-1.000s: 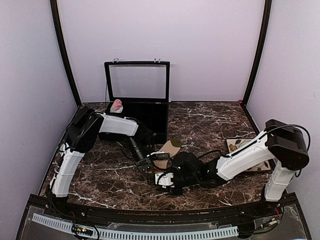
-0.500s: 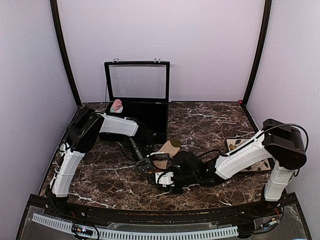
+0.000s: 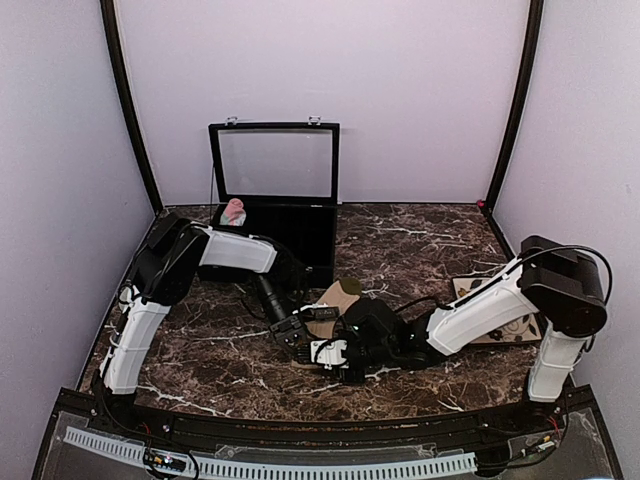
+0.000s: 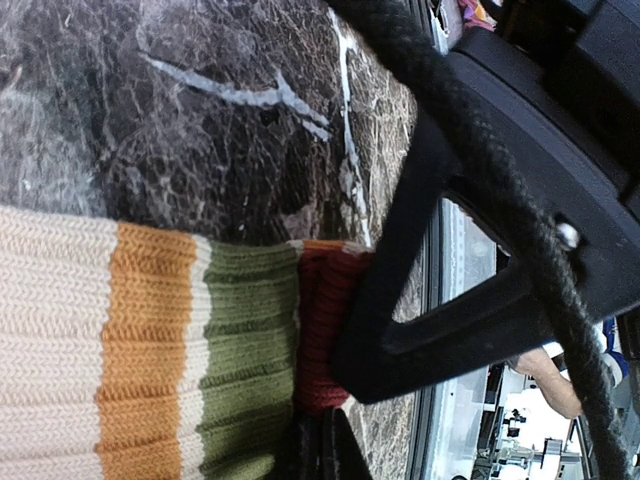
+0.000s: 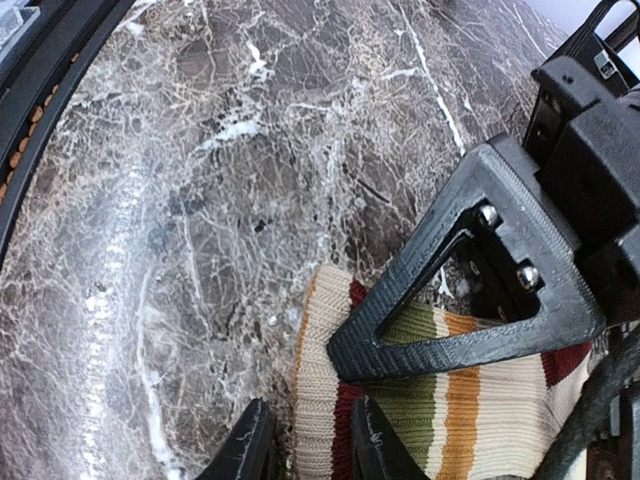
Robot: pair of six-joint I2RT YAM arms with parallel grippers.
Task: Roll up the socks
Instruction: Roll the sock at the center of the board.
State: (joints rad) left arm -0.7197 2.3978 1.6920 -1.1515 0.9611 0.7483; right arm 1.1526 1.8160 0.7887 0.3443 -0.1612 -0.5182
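Near centre: right gripper [image 5: 310, 452], still open, is closing on the near edge of the tan sock [image 5: 455, 405], likely to turn it into a roll. The left gripper [image 4: 315, 455], clenched, pins the maroon cuff. Far left, the pink sock [image 3: 234, 211] sits in the black case [image 3: 300, 240]. Versus a second ago, the right gripper is slightly farther in.

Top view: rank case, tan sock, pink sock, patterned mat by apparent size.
1. case
2. patterned mat, partly covered
3. tan sock, partly covered, so its place below the mat is unsure
4. pink sock, only part shows
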